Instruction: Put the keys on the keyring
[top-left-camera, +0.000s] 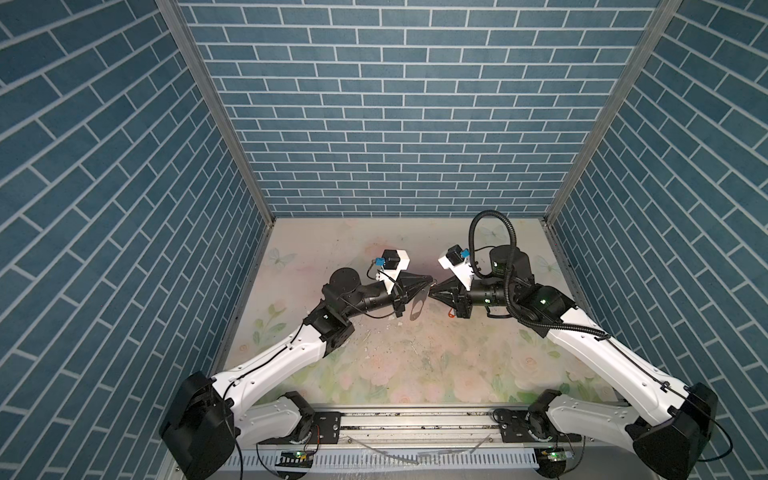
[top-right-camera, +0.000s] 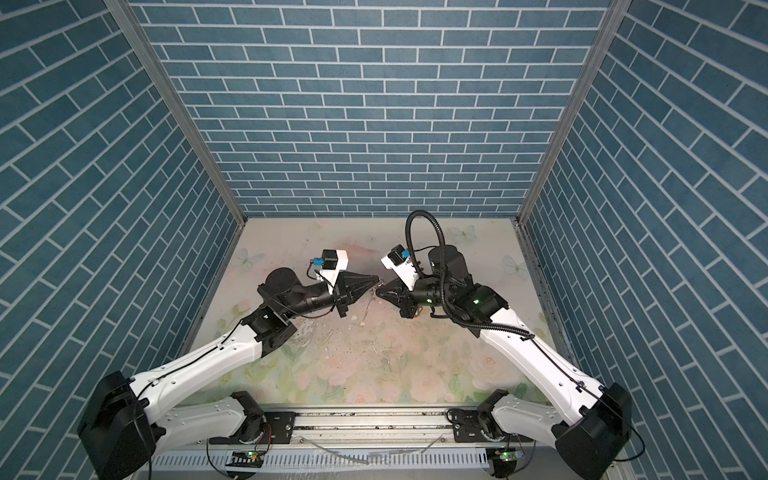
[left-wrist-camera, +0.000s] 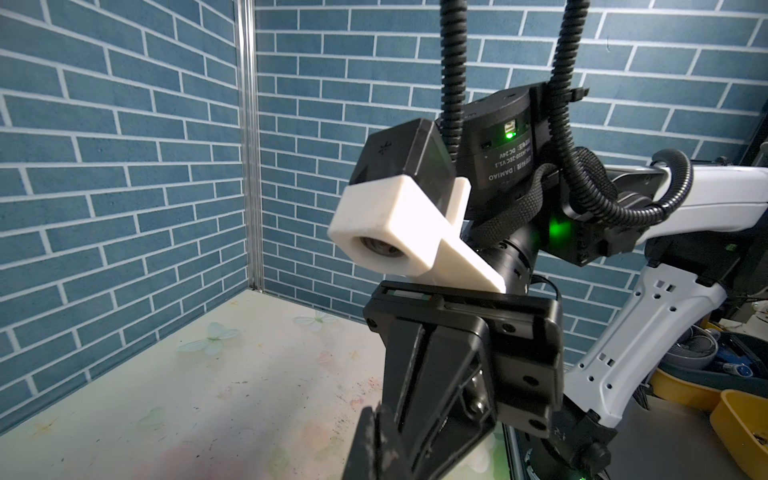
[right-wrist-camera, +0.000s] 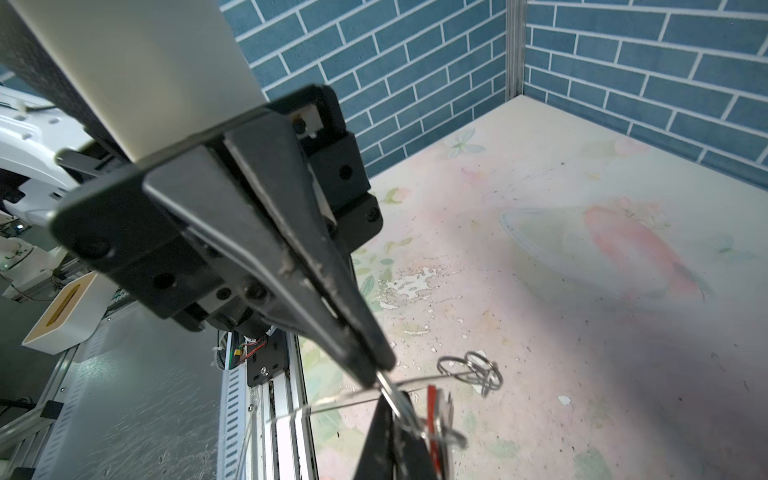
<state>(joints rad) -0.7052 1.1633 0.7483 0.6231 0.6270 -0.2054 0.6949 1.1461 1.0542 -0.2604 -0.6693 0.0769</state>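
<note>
Both grippers meet tip to tip above the middle of the floral table. My left gripper is shut. The dark oval keyring hangs from its tip, held off the table. In the right wrist view the keyring shows edge-on as a thin line, with small silver rings on it. My right gripper is shut on the silver blade of a key. That key's orange-red tag hangs beside the right gripper's fingers. A small orange-red piece shows under the right gripper's body.
Blue brick walls close in the table at the back and on both sides. A metal rail runs along the front edge. Yellow bins and a white box stand outside the table.
</note>
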